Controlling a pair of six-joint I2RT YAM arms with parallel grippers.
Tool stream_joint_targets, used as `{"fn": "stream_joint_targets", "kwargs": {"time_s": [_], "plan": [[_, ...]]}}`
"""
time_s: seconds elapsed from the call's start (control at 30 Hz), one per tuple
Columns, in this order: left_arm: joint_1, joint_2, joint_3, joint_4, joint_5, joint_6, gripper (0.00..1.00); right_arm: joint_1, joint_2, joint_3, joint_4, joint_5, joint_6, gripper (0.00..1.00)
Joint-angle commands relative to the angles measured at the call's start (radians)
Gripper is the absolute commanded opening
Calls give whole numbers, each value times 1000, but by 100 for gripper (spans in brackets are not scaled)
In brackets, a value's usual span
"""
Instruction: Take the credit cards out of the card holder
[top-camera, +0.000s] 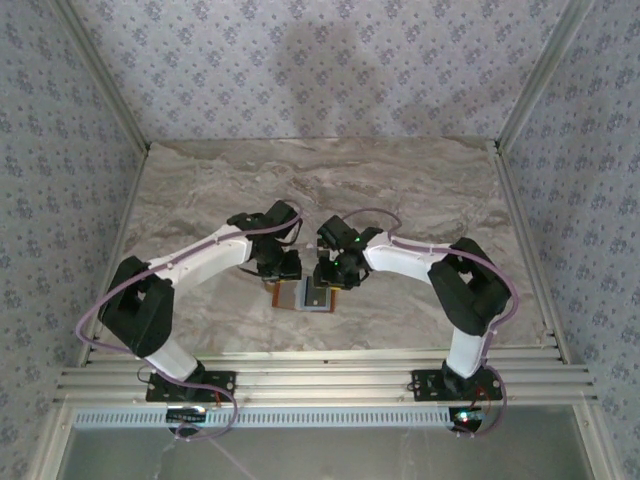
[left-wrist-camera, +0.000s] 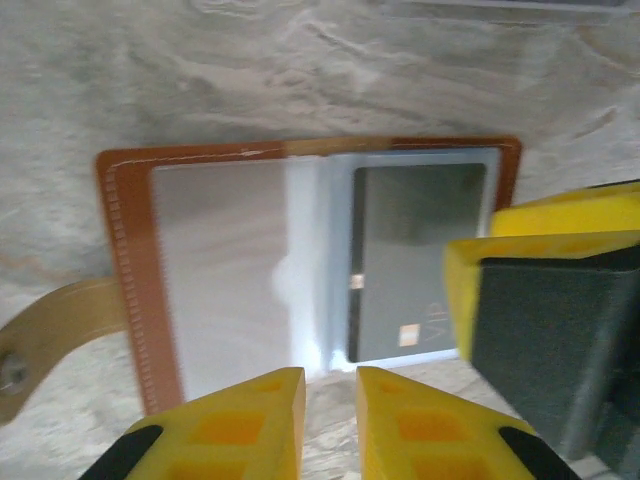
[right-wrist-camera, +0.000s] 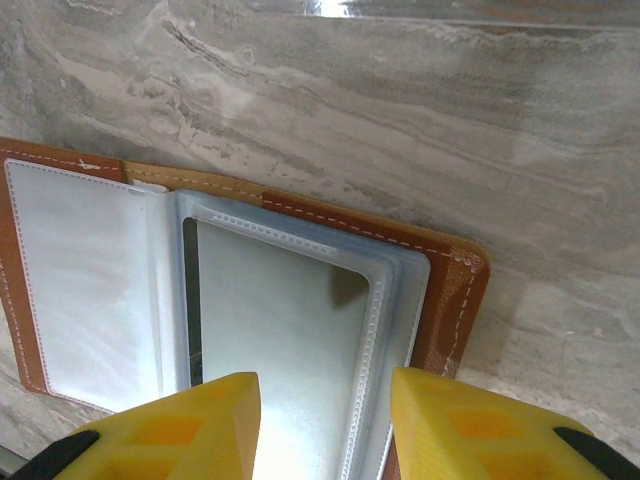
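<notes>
The black card (left-wrist-camera: 415, 265) sits in a clear sleeve (left-wrist-camera: 338, 250) of the wallet (left-wrist-camera: 125, 270), which lies open on the marble table (left-wrist-camera: 300, 70). Our left claw (left-wrist-camera: 330, 415) is at the wallet's near edge, its fingers nearly together, and it pinches nothing. Our right claw (right-wrist-camera: 325, 420) stands apart above the wallet.

From above, the card holder (top-camera: 303, 298) is too small to make out its pockets, and the left gripper (top-camera: 287, 272) and right gripper (top-camera: 326, 282) cover its far part. In the left wrist view one of the right fingers (left-wrist-camera: 540, 300) hides the right edge of the black card (left-wrist-camera: 415, 255). The strap (left-wrist-camera: 55, 330) is blurred and cut off at the left. In the right wrist view, glare on the clear sleeve (right-wrist-camera: 285, 340) perhaps masks a card.
</notes>
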Motion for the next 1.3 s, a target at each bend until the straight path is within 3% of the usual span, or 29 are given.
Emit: {"fn": "stream_joint_targets", "kwargs": {"time_s": [0.0, 0.67, 1.27], "plan": [[15, 7, -47, 105, 123, -48, 20, 5, 23, -16, -2, -8, 14, 40], [20, 109, -111, 285, 270, -114, 20, -17, 14, -46, -57, 45, -23, 35], [5, 130, -125, 354, 268, -151, 18, -52, -9, -24, -106, 70, -73, 35]]}}
